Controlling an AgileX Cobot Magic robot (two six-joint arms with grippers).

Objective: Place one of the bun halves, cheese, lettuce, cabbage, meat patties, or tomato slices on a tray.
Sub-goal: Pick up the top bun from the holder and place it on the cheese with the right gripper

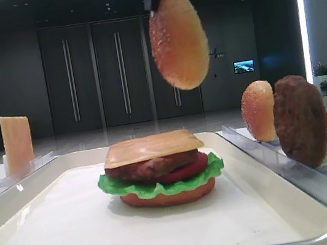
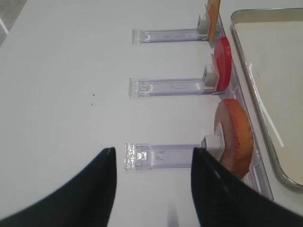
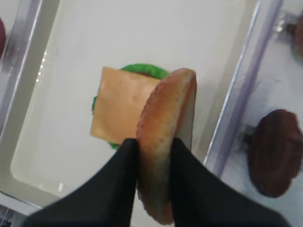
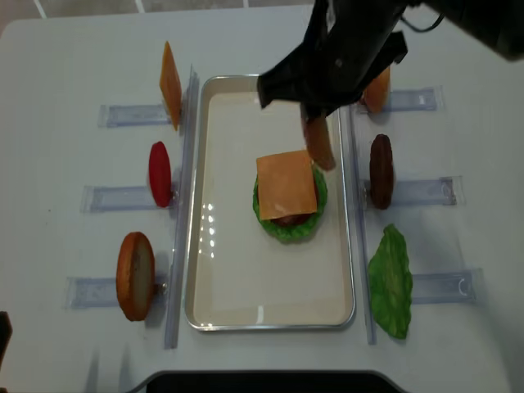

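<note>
Right jaws (image 3: 154,150) pinch a bun half (image 3: 165,142) on edge, in the air above the cheese-topped stack (image 1: 156,168) on the tray (image 1: 57,239) — left jaws (image 2: 154,158) spread over the desk (image 2: 61,85), holding nothing.

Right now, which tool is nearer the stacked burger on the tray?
Right. The right tool holds a bun top just above the burger; the left tool sits off the tray, by the racks.

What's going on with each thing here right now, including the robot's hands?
Right hand: shut on bun top, held on edge above the burger.
Left hand: open, empty.
Burger: stacked on tray, cheese on top.
Patty: upright in rack.
Lettuce: leaning at its rack.
</note>
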